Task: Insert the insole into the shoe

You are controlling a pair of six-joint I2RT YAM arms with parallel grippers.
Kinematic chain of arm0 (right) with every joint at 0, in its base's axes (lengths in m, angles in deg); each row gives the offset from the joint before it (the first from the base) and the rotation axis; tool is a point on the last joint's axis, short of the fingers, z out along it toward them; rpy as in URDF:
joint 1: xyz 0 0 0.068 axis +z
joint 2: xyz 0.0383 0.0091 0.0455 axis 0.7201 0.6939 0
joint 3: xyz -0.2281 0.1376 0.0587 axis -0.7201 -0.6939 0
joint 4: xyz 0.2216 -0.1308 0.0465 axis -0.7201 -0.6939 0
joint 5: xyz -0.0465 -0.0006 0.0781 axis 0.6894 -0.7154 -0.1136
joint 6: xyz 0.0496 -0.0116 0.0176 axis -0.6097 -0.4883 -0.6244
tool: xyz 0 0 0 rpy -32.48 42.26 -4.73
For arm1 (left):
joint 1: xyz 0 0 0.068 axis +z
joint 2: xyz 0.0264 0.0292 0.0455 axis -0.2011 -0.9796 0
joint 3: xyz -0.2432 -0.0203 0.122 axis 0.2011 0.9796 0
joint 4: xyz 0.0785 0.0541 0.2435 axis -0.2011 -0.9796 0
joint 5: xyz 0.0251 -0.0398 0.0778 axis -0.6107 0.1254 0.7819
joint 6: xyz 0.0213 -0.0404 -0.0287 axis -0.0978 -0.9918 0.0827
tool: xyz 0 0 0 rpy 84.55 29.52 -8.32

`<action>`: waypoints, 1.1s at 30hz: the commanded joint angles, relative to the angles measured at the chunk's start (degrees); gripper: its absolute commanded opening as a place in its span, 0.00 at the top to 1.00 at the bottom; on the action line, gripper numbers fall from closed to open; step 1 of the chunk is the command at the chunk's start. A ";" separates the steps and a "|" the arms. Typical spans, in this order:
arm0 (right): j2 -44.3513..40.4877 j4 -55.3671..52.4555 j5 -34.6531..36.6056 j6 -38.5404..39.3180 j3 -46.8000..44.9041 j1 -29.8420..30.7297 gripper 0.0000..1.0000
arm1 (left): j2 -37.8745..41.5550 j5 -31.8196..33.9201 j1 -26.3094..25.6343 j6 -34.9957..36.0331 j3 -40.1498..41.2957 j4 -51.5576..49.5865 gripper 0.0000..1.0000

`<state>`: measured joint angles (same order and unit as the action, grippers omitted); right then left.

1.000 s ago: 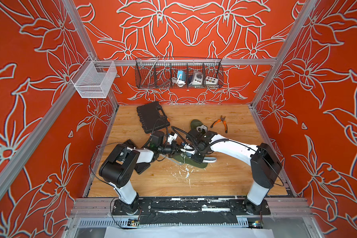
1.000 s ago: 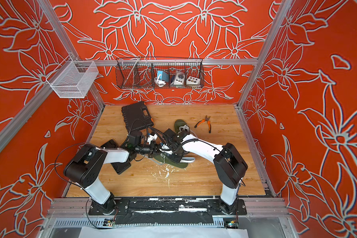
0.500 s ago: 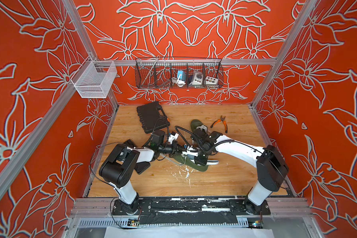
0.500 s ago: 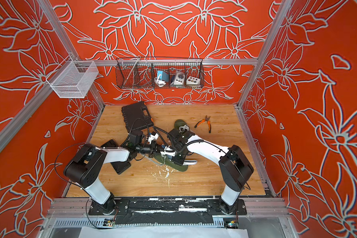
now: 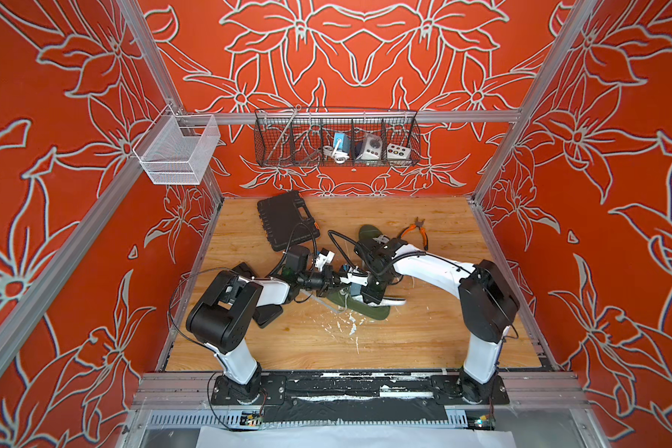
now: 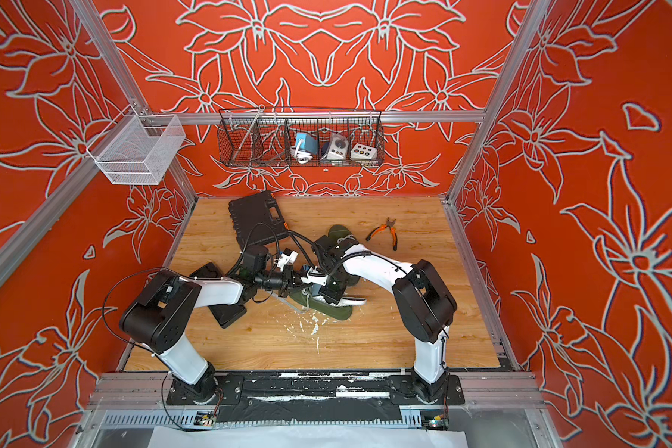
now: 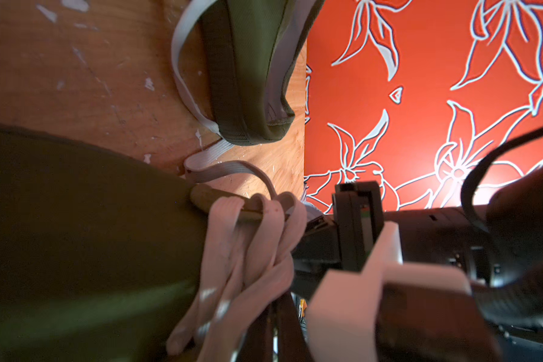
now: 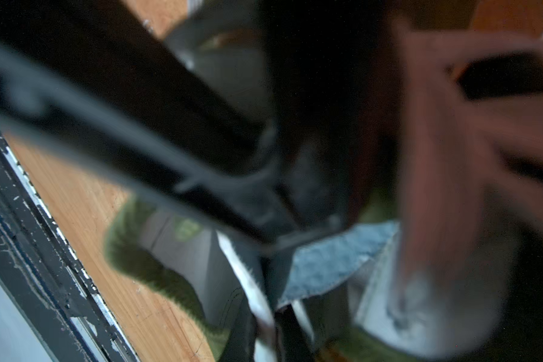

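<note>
Wooden table (image 5: 423, 341) in an orange flower-print cell, w/ two white-and-black arms meeting over its middle. Right arm (image 5: 431, 267): over the last sec its elbow swung out toward the side wall & is now back in. The left arm (image 5: 272, 291) has barely shifted. Neither grip has let go, so this reads as working the piece in, not a regrasp; task approx. midway.

Shoe (image 5: 373, 313), olive green w/ green sole, lies mid-table betw. the two wrists, about where it was a sec ago. Its long axis runs side to side across the table, the end toward the right arm a bit nearer the front rail. Opening faces up. Toe vs heel end: can't tell.

Insole (image 8: 336, 260), blue-grey, sits at the shoe's opening, part in, one end poking out. It is steeply tilted, its length mostly hidden.

Right gripper (image 5: 371, 291): fingers nearly closed, pinching that exposed insole end. Left gripper (image 5: 336, 280): fully closed by the white laces (image 7: 248, 244). It seems to pinch the shoe's upper to steady it; exact hold unclear.
</note>
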<state>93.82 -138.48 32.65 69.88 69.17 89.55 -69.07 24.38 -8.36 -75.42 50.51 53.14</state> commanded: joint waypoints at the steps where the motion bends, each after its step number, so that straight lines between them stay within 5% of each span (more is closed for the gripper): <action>1: 0.70 -1.52 -1.18 -0.19 0.22 0.20 1.00 | 0.88 -1.88 -0.30 0.96 -0.22 2.33 1.00; 15: -3.74 -8.33 5.41 -2.33 -2.88 1.04 1.00 | 1.85 -0.43 0.78 3.42 -3.14 -1.92 1.00; 33: -3.69 7.95 4.97 -7.81 -4.85 0.94 1.00 | 1.16 -1.22 0.65 1.07 0.47 2.11 1.00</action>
<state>91.31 -134.61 37.72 63.15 65.91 90.36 -68.83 24.67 -7.82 -73.82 50.21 52.34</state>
